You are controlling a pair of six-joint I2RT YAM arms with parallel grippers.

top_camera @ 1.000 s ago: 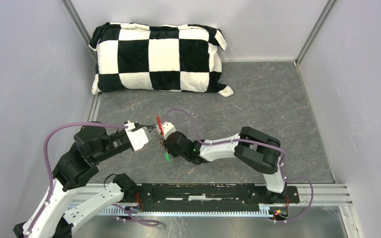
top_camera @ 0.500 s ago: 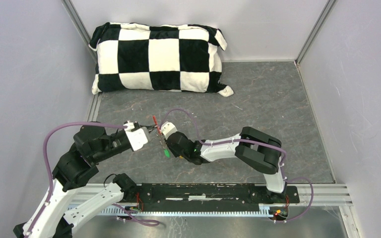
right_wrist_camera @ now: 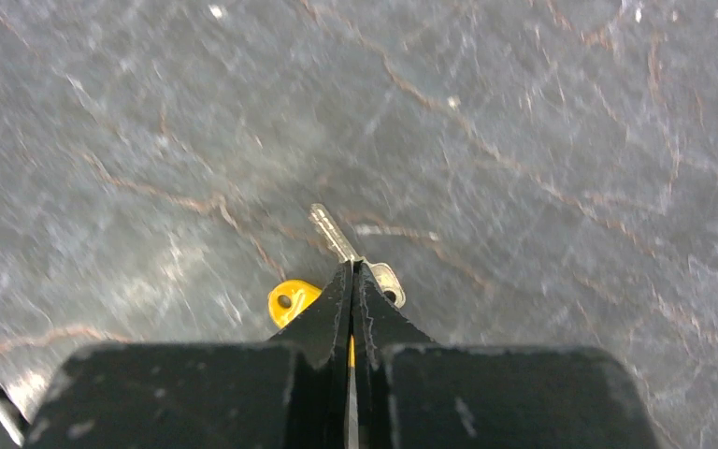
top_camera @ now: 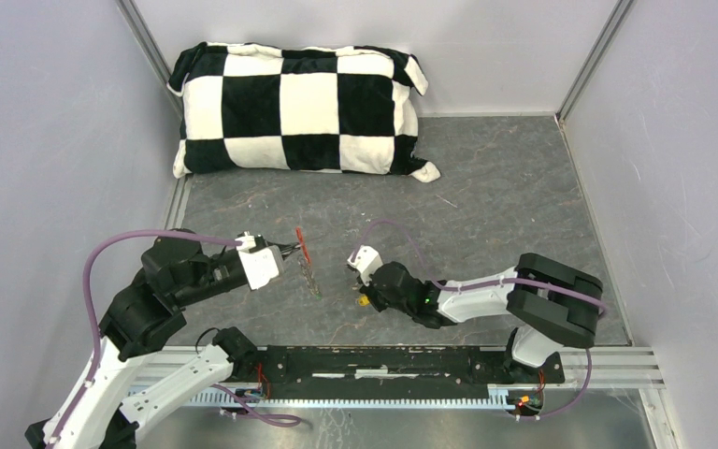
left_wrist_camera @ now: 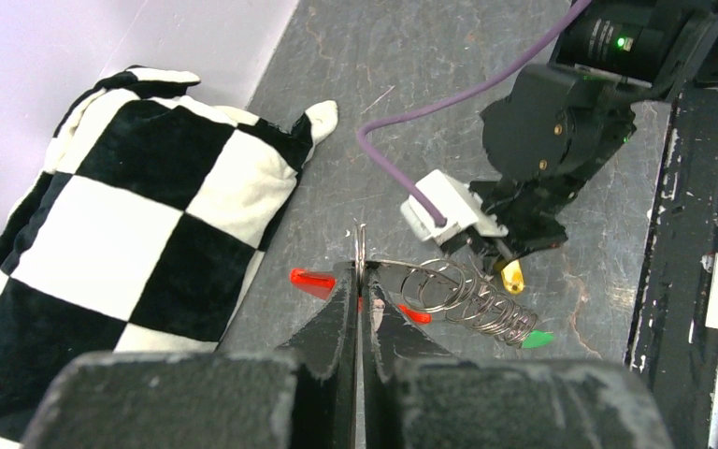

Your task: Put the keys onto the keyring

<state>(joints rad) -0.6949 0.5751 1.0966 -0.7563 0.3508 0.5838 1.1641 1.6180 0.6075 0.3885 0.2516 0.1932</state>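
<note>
The left gripper (left_wrist_camera: 360, 281) is pressing its two black fingers fully together on the thin grey metal keyring (left_wrist_camera: 472, 301), clamping one wire loop right at the tips. The elongated red plastic tag (left_wrist_camera: 310, 279) is sticking out on both sides of the closed fingers. The coiled chain is trailing away from them to the tiny key with a green plastic head (left_wrist_camera: 535, 340) at its far end. Whether the green key is touching the surface below, I cannot tell. In the top view the left arm is bending at the elbow and reaching its forearm rightward over the grey stone-patterned table (top_camera: 505, 187).

The right gripper (right_wrist_camera: 352, 279) is squeezing its fingers closed on the tiny key with a yellow plastic head (right_wrist_camera: 290, 299). The head is bulging out left of the tips and the blade of a separate, all-metal key is pointing ahead of them. The right arm is stretching low and leftward from its base, holding the yellow key near the keyring but apart from it, on its right. A black-and-white checked pillow (top_camera: 299, 108) is lying against the far wall.
</note>
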